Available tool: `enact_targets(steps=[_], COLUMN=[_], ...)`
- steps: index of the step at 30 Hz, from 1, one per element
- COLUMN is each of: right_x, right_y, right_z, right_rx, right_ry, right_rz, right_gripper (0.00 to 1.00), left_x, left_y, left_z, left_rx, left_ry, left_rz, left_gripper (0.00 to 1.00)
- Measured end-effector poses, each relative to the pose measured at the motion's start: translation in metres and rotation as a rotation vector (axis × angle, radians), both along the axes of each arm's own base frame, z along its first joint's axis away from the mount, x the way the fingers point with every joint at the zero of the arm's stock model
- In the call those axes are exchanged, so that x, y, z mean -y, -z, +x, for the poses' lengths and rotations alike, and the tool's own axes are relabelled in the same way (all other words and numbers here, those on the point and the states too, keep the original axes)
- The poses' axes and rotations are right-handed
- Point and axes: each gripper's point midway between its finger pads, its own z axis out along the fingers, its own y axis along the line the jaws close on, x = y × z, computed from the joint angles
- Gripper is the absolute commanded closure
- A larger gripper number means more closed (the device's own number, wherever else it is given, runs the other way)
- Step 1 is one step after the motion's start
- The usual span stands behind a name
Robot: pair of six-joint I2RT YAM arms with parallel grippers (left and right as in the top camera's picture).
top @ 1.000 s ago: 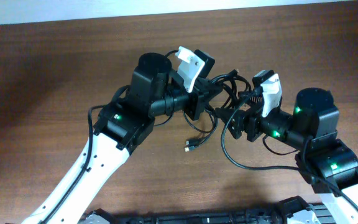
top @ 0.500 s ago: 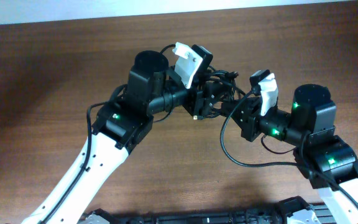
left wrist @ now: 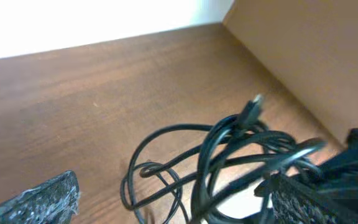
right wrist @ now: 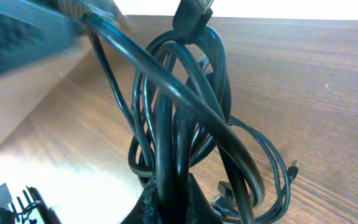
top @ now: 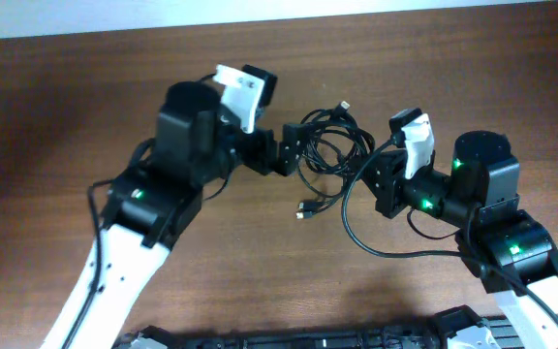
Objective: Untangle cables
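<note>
Gripping the bunch of thin black cables (top: 332, 147) at its lower right edge, the right fingers (top: 366, 173) are closed tight on several strands at once. In the right wrist view the clamp sits at the bottom centre of the frame (right wrist: 169, 199). The cords (right wrist: 185, 118) rise from it in a tall, twisted sheaf to a flat black plug (right wrist: 194, 12) at the top edge.

The left fingers (top: 294, 152) are spread as wide as they go and hold nothing. From overhead they stand at the left edge of the bunch, just beside its outer loops; I cannot tell whether they touch. In the left wrist view one grey textured finger (left wrist: 48, 196) shows at the lower left and the other (left wrist: 300, 199) at the lower right. The cable loops (left wrist: 229, 155) lie between them, crowded toward the right one.

The bunch hangs above the brown wooden table (top: 85, 87), slightly above and right of the middle of the overhead frame, between the two arms. It is a loose tangle of overlapping loops. One small plug end (top: 345, 105) sticks out at the top of the tangle, pointing to the upper right. A second plug end (top: 303, 208) trails out below it on a short free length, hanging above the wood apart from both sets of fingers.
</note>
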Motion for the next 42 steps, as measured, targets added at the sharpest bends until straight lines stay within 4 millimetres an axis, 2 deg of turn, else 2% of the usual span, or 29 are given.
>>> enact_targets(steps=[4,9,19,23,28,30,32,36,39,40,42], right_x=[0.000,0.000,-0.003,-0.003,0.000,0.001,0.002,0.004,0.007,0.008,0.009], right_y=[0.000,-0.007,-0.072,-0.097,-0.111,-0.117,-0.124,-0.139,-0.143,-0.145,-0.150], right_z=[0.001,0.003,0.018,0.021,0.025,0.025,0.026,0.025,0.028,0.028,0.028], right_rx=[0.001,0.034,0.215,0.233,0.194,0.180,0.167,0.144,0.094,0.083,0.067], right_ry=[0.004,0.006,0.056,0.083,0.134,0.149,0.159,0.174,0.209,0.216,0.224], right_rz=[-0.002,0.005,0.190,0.304,0.418,0.469,0.519,0.622,0.701,0.722,0.769], right_gripper=[0.96,0.96,0.96,0.96,0.96,0.96,0.96,0.96,0.96,0.96,0.96], left_x=[-0.009,-0.014,-0.004,0.006,0.020,0.029,0.038,0.055,0.062,0.063,0.065], left_y=[-0.015,0.002,-0.006,-0.027,-0.053,-0.067,-0.080,-0.098,-0.107,-0.110,-0.115], left_z=[-0.011,-0.020,-0.027,-0.025,-0.029,-0.032,-0.038,-0.052,-0.059,-0.060,-0.063], left_rx=[0.029,-0.045,-0.173,-0.168,-0.131,-0.091,-0.060,-0.030,-0.026,-0.020,-0.016], left_ry=[-0.009,-0.010,-0.025,-0.002,0.057,0.093,0.127,0.193,0.222,0.227,0.236], left_rz=[-0.014,0.025,-0.120,-0.227,-0.324,-0.364,-0.399,-0.456,-0.489,-0.498,-0.515], left_gripper=[0.01,0.01,0.01,0.01,0.01,0.10,0.12,0.05,0.05,0.05,0.17])
